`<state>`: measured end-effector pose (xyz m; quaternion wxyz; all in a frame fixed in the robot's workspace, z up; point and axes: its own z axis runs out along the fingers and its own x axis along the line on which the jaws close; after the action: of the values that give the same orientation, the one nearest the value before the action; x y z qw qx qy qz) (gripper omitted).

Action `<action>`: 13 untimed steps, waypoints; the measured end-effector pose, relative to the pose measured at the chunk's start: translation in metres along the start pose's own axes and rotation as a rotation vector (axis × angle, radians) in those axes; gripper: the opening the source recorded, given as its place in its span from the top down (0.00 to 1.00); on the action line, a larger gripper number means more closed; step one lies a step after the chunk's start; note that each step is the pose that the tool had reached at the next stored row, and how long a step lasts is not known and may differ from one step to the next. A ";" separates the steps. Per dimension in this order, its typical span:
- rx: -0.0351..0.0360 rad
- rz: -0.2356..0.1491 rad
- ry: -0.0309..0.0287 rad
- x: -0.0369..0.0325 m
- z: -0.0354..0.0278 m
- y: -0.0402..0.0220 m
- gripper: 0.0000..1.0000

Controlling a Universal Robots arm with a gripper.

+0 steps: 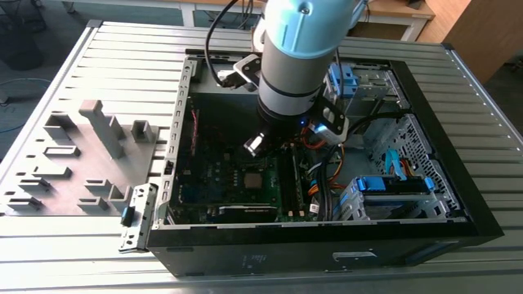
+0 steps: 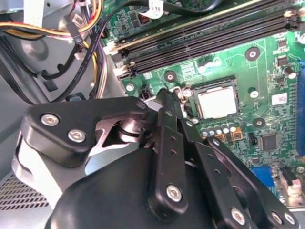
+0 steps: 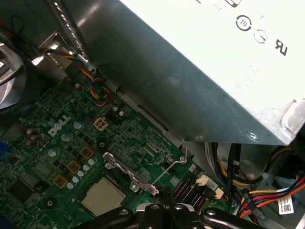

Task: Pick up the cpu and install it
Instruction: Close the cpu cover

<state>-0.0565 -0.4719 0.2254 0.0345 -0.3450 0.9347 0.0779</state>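
The cpu (image 2: 217,101) is a small silver-grey square lying flat in its socket on the green motherboard (image 2: 267,71); it also appears in the first wrist view as the cpu (image 3: 102,196) and in the exterior view as the cpu (image 1: 255,180). My gripper (image 2: 167,98) hangs just beside the socket, its black fingers drawn together with their tips next to the thin metal socket lever (image 3: 171,164). The cpu is not held. In the first wrist view the gripper (image 3: 164,209) sits close to the socket's metal retention bar (image 3: 128,174).
The open black computer case (image 1: 457,202) lies on a slatted metal table (image 1: 106,61). The arm (image 1: 298,67) reaches down into it. The grey power supply box (image 3: 200,71) stands close by, beside bundled cables (image 2: 81,28), memory slots (image 2: 205,38) and blue drive bays (image 1: 392,187). A grey fixture block (image 1: 82,153) stands at the exterior view's left.
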 end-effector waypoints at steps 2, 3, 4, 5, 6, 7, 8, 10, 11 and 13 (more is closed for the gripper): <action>-0.0012 -0.010 0.0012 -0.0007 0.0000 -0.0006 0.89; -0.0017 -0.014 0.0017 -0.0013 0.0001 -0.0011 0.89; -0.0022 -0.018 0.0022 -0.0019 0.0001 -0.0017 0.89; -0.0026 -0.021 0.0027 -0.0025 0.0002 -0.0022 0.89; -0.0031 -0.024 0.0032 -0.0031 0.0002 -0.0027 0.89; -0.0035 -0.028 0.0037 -0.0035 0.0003 -0.0031 0.89; -0.0039 -0.032 0.0042 -0.0039 0.0003 -0.0034 0.89; -0.0045 -0.037 0.0049 -0.0041 0.0004 -0.0036 0.89; -0.0046 -0.038 0.0050 -0.0041 0.0004 -0.0036 0.89; -0.0047 -0.038 0.0050 -0.0042 0.0004 -0.0037 0.89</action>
<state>-0.0509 -0.4720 0.2250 0.0329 -0.3630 0.9279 0.0786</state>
